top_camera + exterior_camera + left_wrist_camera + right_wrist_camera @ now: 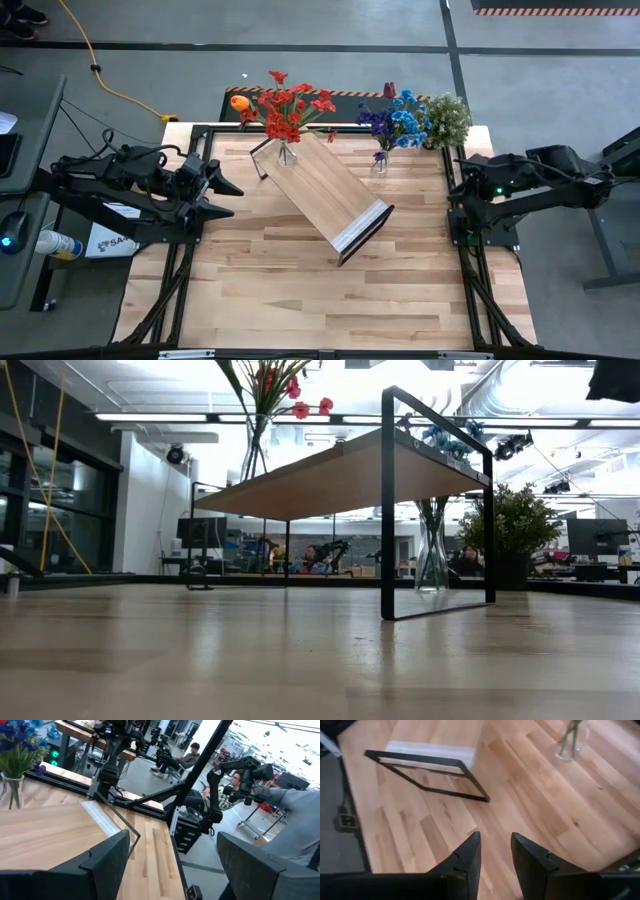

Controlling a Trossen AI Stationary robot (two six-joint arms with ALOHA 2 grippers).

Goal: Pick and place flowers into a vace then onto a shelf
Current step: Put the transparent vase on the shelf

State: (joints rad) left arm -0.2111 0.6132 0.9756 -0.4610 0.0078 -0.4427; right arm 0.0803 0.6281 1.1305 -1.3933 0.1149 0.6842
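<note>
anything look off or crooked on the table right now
The shelf lies diagonally across the tabletop, not square with its planks. A vase of red flowers stands at the shelf's far end, while the vase of blue and purple flowers stands on the table beside the shelf. Nothing looks spilled or broken.

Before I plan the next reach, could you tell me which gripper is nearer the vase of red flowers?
Left. The left gripper sits just off the shelf end carrying the vase of red flowers; the right gripper waits across the table.
</note>
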